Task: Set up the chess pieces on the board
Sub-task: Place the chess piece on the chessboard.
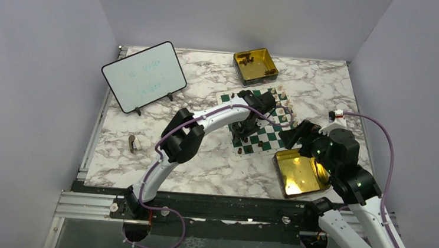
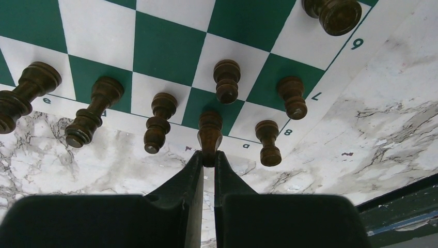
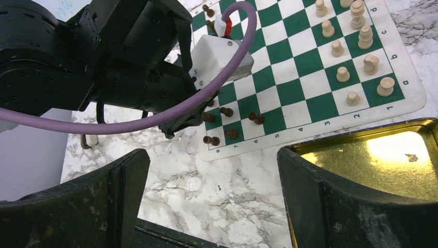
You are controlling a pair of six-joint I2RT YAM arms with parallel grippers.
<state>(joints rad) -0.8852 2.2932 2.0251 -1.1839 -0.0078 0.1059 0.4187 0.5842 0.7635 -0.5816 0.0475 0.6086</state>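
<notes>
Left claw (image 2: pixel 207 159) grasps a dark brown chess piece (image 2: pixel 210 132) on the board's (image 2: pixel 170 46) edge row; right claw (image 3: pixel 212 157) hangs released by the near gold tin (image 3: pixel 356 165).

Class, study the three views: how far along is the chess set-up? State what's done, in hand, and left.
Done: cream pieces stand in two rows at one end of the board; several dark pieces stand at the other. In hand: the left gripper is shut on a dark piece at the board's edge; the right gripper is open, empty. Left: unplaced dark pieces lie in the far gold tin.
</notes>
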